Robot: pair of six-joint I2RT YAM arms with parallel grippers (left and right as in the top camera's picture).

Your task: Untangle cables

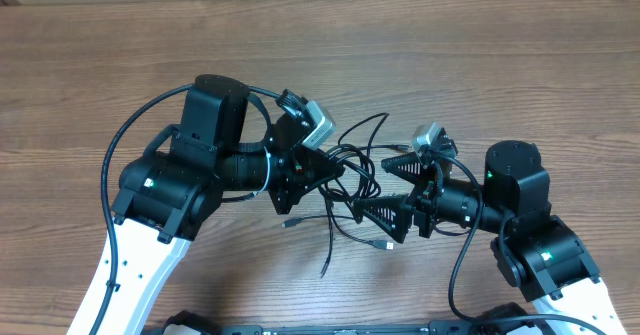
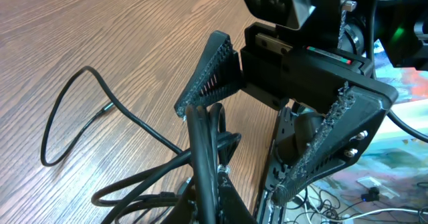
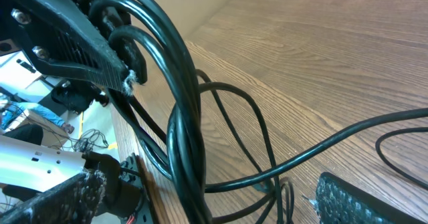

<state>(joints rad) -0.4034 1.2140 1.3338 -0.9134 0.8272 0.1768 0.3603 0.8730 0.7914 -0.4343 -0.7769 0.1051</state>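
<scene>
Two arms meet over tangled cables (image 1: 352, 180) at mid-table.
At nine o'clock of the tangle, the left gripper (image 1: 330, 173) is clamped tight on a bunch of the cables. Loose ends trail toward six o'clock across the wooden table (image 1: 300, 45). At three o'clock, the right gripper (image 1: 395, 192) faces the tangle, its jaws spread wide.

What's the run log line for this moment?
left gripper: jaws shut on cables | right gripper: jaws open, cables between them | cables: tangled
</scene>
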